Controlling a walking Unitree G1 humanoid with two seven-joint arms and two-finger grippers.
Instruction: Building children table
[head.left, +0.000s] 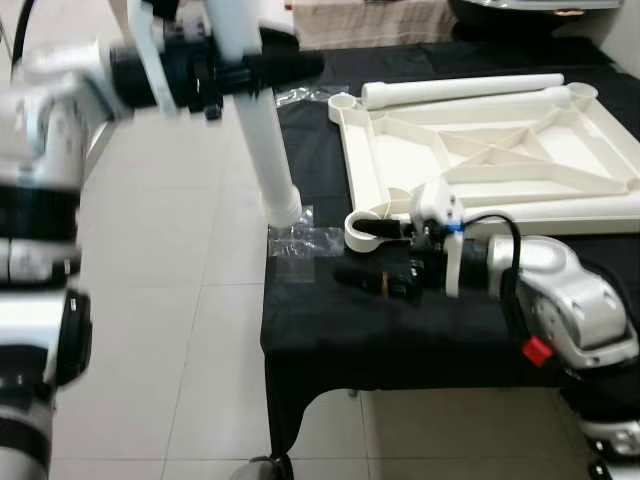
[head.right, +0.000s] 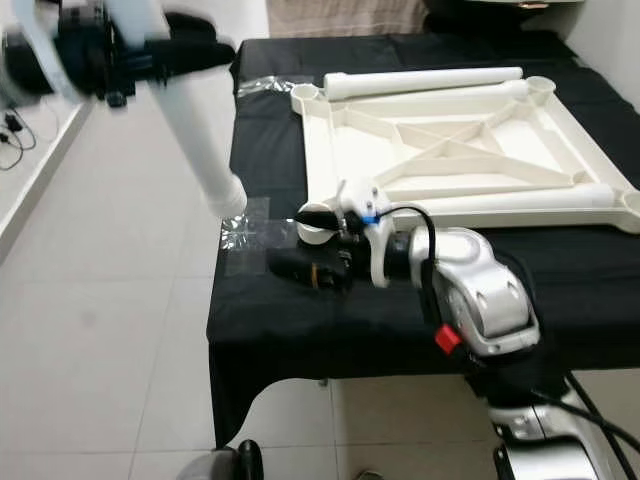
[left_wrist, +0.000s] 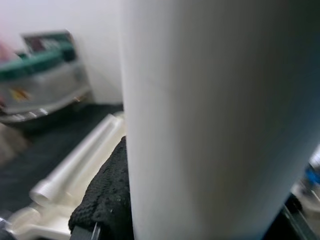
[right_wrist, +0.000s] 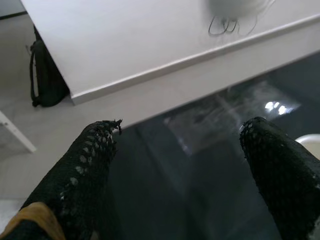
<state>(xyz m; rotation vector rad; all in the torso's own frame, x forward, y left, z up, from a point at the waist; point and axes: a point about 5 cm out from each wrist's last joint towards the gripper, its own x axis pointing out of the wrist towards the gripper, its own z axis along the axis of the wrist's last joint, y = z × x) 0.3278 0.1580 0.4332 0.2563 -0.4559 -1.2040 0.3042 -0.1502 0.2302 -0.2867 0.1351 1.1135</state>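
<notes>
The white children's table top (head.left: 361, 150) lies upside down on a black cloth. One white leg (head.left: 460, 90) rests along its far edge and another (head.left: 570, 207) along its near edge. My left gripper (head.left: 262, 68) is raised above the cloth's left edge, shut on a third white leg (head.left: 268, 150) that slopes down toward the near left corner; in the left wrist view that leg (left_wrist: 210, 120) sits against a black finger (left_wrist: 107, 195). My right gripper (head.left: 368, 256) is held above the cloth beside the near left corner socket (head.left: 360, 222), open, with nothing between its fingers (right_wrist: 85, 165).
The black-covered work table (head.left: 330, 330) ends at a front edge and a left edge near both grippers. Crumpled clear plastic (head.left: 300, 242) lies on its left corner. Pale tiled floor (head.left: 170, 300) stretches to the left. A beige cloth (head.left: 370, 20) hangs behind the table.
</notes>
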